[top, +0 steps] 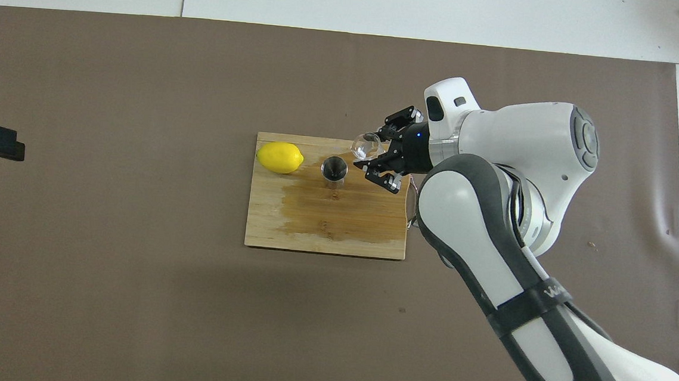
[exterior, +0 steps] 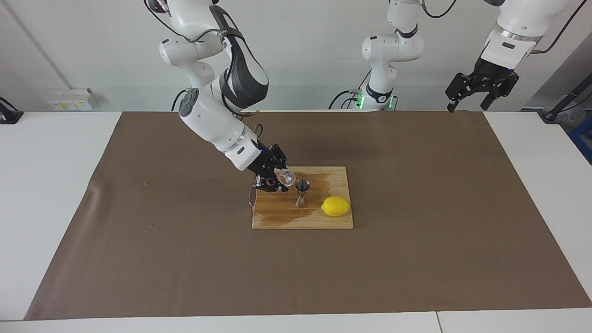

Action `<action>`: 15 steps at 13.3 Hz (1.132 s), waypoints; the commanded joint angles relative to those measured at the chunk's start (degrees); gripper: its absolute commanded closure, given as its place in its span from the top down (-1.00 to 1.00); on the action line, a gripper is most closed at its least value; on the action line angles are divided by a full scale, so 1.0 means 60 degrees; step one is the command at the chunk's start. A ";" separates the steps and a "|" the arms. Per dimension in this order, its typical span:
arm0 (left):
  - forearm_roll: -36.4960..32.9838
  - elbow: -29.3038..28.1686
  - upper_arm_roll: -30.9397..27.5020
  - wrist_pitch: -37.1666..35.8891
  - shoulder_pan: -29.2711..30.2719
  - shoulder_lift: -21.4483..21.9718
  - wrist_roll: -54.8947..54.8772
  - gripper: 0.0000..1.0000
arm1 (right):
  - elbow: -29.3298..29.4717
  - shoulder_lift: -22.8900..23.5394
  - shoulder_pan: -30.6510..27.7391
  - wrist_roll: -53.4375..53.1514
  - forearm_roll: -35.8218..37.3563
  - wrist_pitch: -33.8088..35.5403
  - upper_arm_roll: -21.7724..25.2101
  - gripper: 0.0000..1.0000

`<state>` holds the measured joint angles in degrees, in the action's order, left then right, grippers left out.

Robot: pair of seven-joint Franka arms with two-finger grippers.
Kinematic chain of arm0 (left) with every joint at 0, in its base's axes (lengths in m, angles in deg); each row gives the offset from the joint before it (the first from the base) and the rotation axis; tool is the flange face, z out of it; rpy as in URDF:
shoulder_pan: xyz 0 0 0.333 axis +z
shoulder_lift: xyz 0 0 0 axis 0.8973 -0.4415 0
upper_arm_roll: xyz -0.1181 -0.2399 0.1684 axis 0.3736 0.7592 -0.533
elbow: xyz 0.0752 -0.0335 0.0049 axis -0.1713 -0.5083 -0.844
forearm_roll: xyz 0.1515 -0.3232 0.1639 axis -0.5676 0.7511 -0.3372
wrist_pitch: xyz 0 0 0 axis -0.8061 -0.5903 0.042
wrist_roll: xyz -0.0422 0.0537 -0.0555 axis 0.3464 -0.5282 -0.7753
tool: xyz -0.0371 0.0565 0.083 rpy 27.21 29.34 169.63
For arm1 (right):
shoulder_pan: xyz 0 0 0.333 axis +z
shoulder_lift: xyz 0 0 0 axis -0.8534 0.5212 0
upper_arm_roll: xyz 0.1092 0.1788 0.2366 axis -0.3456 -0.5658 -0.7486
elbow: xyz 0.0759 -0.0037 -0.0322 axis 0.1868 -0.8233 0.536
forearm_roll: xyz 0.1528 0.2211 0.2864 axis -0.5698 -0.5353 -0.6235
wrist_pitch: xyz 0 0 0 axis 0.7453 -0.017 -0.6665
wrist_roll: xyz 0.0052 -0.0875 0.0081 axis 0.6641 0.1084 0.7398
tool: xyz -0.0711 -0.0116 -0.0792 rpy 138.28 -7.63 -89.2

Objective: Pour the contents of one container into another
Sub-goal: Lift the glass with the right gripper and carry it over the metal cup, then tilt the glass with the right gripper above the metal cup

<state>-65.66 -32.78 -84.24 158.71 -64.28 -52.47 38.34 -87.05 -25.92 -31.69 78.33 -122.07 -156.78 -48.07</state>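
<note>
- Clear glass, knobbly and small: we see the cup point(exterior: 286, 176) clamped in the right tool point(exterior: 276, 178), held up in the air and tipped toward the jigger point(exterior: 302, 193).
- We place that cup over the board point(exterior: 277, 217), above its side farthest from the robots, toward the right arm's end, just beside the jigger's open top and slightly higher than it.
- We find the jigger standing upright on the board, near the middle of the board; seen from overhead its mouth point(top: 334, 168) looks dark.
- We see a lemon point(exterior: 336, 206) lying on the same board, beside the jigger, at the corner toward the left arm's end.
- We note a darker, damp-looking patch spread over much of the board's wood.
- We see the board lying near the middle of the brown mat point(exterior: 416, 259) that covers the table point(exterior: 46, 152).
- We see the left tool point(exterior: 481, 85) waiting high over the table's edge at the left arm's end, its fingers spread apart and gripping nothing.
</note>
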 commanded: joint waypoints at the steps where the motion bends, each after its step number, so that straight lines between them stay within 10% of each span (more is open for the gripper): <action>1: 0.0120 -0.0122 -0.0034 0.0069 0.0007 0.0094 0.0110 1.00 | -0.0256 -0.0244 0.0292 -0.0851 0.0625 0.0006 0.0076 -0.94; 15: 0.0120 -0.0122 -0.0034 -0.0107 0.0153 0.0094 0.0110 1.00 | -0.0168 -0.0171 0.0747 -0.2699 0.2107 0.0357 0.0046 -1.00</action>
<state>-65.65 -32.85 -84.34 158.50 -64.18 -52.47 38.46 -87.45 -25.94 -27.56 64.17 -111.25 -155.56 -48.08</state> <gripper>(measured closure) 0.000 0.515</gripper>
